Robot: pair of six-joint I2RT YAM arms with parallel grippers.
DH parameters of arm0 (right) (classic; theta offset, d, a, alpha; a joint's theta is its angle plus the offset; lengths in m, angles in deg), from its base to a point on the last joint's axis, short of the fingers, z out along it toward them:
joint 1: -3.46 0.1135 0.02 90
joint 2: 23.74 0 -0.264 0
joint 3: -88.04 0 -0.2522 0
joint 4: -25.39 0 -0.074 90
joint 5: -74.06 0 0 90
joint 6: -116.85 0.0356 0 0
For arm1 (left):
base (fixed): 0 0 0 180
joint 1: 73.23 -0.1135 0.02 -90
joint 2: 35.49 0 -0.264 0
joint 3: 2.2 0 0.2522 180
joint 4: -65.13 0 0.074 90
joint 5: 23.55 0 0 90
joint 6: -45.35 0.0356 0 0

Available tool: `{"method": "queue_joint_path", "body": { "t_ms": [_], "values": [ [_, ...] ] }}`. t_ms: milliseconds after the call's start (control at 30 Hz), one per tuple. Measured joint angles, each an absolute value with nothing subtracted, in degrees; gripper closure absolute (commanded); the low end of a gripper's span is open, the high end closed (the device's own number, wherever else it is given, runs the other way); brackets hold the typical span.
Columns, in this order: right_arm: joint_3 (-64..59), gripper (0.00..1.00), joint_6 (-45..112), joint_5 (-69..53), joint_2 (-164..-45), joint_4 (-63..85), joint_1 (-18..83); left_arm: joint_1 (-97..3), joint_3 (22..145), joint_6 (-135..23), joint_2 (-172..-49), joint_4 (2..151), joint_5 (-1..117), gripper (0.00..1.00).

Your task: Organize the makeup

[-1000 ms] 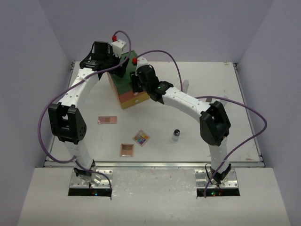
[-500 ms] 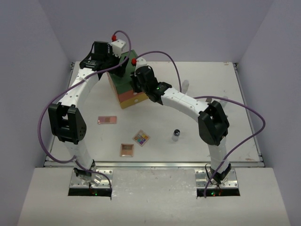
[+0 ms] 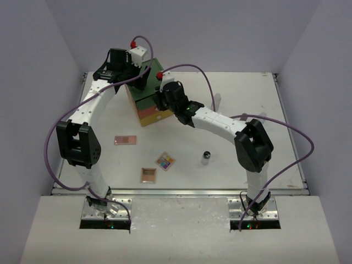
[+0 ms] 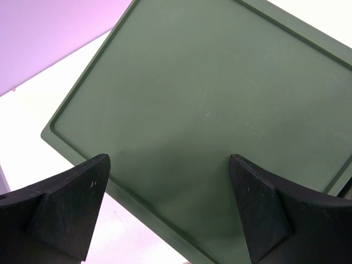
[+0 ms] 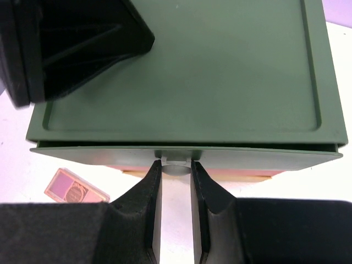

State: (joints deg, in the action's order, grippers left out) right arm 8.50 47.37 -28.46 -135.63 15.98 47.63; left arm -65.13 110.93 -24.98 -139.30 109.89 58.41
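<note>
Our right gripper [image 5: 176, 169] is pinched shut on the small green drawer knob [image 5: 176, 163] at the front of the green, orange and yellow drawer box [image 3: 144, 107]. Our left gripper [image 4: 169, 165] hangs over the box's flat green top, jaws wide apart. The makeup lies on the white table [image 3: 247, 148], well apart from the box: a flat pink palette [image 3: 125, 140], a tan square palette [image 3: 148, 175], a multicolour palette [image 3: 165, 161] and a black-capped jar [image 3: 206, 157].

From above, both arms [image 3: 203, 115] covered much of the drawer box [image 3: 144, 113], and the right gripper's [image 5: 175, 179] fingertips were lost beneath its own wrist. Up close, its fingers hid most of the green drawer's knob [image 5: 176, 168], its body cut off the pink palette's [image 5: 74, 187] near edge, and nothing of the drawer's inside showed.
</note>
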Motion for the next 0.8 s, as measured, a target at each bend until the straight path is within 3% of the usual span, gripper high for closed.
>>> {"method": "queue_joint_path", "body": {
  "t_ms": [533, 567, 633, 800],
  "values": [
    [-15.31, 1.0, 44.82, -27.32, -114.81, 14.61, 51.14, -65.13, 110.93, -25.12, -139.27, 109.91, 58.75, 0.11],
    [-15.96, 0.96, 44.82, -27.27, -114.02, 14.38, 51.21, -65.13, 110.93, -25.14, -139.27, 109.91, 58.75, 0.11],
    [-16.51, 0.73, 44.82, -27.27, -113.17, 14.03, 51.25, -65.13, 110.93, -25.26, -139.27, 109.91, 58.77, 0.11],
    [-16.54, 0.36, 44.11, -26.2, -112.75, 12.83, 51.25, -65.13, 111.0, -25.34, -139.27, 109.96, 58.77, 0.1]
  ]
}}
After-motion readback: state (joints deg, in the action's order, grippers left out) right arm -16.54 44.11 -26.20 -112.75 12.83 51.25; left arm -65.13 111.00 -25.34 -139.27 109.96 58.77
